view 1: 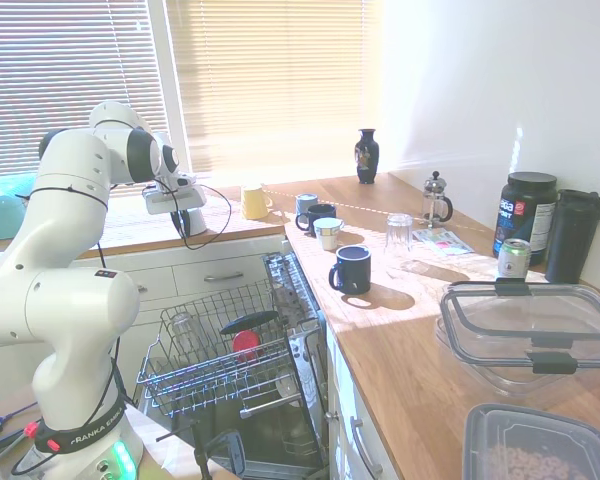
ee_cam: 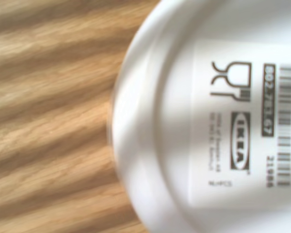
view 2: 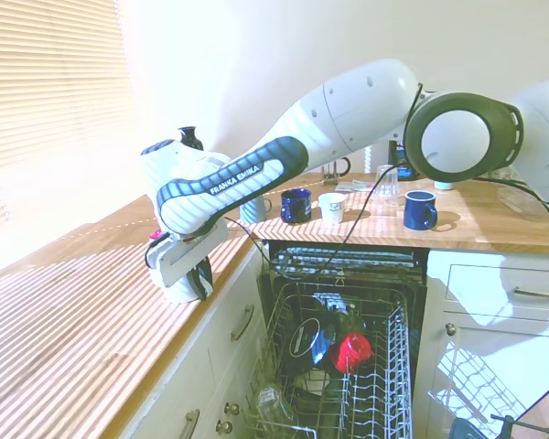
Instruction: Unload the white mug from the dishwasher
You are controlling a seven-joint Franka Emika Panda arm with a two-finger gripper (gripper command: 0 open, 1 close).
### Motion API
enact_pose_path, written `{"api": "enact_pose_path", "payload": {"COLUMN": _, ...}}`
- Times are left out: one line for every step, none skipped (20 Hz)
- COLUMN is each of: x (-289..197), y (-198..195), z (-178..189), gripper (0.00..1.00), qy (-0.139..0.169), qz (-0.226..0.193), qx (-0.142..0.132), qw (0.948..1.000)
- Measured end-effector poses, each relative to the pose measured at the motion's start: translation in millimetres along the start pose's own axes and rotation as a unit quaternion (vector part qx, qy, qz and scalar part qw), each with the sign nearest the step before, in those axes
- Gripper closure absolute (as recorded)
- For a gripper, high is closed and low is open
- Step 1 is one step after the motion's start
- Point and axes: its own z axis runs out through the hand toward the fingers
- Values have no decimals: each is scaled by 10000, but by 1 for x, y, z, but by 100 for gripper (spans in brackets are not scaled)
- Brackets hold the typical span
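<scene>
Where exteriors blur: white mug (ee_cam: 208, 121) base (labelled)

- The mug (view 2: 181, 285) sits on the worktop (view 2: 82, 338), bottom up, under the gripper (view 2: 188, 276).
- The dishwasher (view 2: 348, 366) lies just right of that worktop stretch, its rack (view 1: 215, 365) pulled out over the open door.
- A glass (view 1: 183, 326) and a red item (view 2: 352, 350) sit in the rack.
- Four cups (view 1: 325, 232) stand in a row on the far worktop beyond the dishwasher.
- A vase (view 1: 367, 155) stands at the back corner.
</scene>
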Motion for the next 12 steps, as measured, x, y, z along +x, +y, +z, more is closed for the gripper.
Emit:
{"api": "enact_pose_path", "payload": {"x": 0, "y": 0, "z": 0, "gripper": 0, "qy": 0, "qz": 15, "qx": 0, "qw": 10000}}
{"api": "enact_pose_path", "payload": {"x": 0, "y": 0, "z": 0, "gripper": 0, "qy": 0, "qz": 30, "qx": 0, "qw": 10000}}
{"api": "enact_pose_path", "payload": {"x": 0, "y": 0, "z": 0, "gripper": 0, "qy": 0, "qz": 41, "qx": 0, "qw": 10000}}
{"api": "enact_pose_path", "payload": {"x": 1, "y": 0, "z": -1, "gripper": 0, "qy": 4, "qz": 47, "qx": 6, "qw": 10000}}
{"api": "enact_pose_path", "payload": {"x": 1, "y": 0, "z": -2, "gripper": 0, "qy": 8, "qz": 51, "qx": 14, "qw": 10000}}
{"api": "enact_pose_path", "payload": {"x": 1, "y": 0, "z": -2, "gripper": 0, "qy": 11, "qz": 52, "qx": 22, "qw": 10000}}
{"api": "enact_pose_path", "payload": {"x": 1, "y": -1, "z": -3, "gripper": 0, "qy": 12, "qz": 52, "qx": 27, "qw": 10000}}
{"api": "enact_pose_path", "payload": {"x": 0, "y": -1, "z": -4, "gripper": 0, "qy": 14, "qz": 51, "qx": 35, "qw": 10000}}
{"api": "enact_pose_path", "payload": {"x": 1, "y": -1, "z": -6, "gripper": 0, "qy": 24, "qz": 55, "qx": 50, "qw": 10000}}
{"api": "enact_pose_path", "payload": {"x": 2, "y": 0, "z": -10, "gripper": 0, "qy": 42, "qz": 66, "qx": 74, "qw": 9999}}
{"api": "enact_pose_path", "payload": {"x": 4, "y": 2, "z": -17, "gripper": 0, "qy": 68, "qz": 85, "qx": 109, "qw": 9999}}
{"api": "enact_pose_path", "payload": {"x": 7, "y": 5, "z": -25, "gripper": 0, "qy": 98, "qz": 112, "qx": 147, "qw": 9998}}
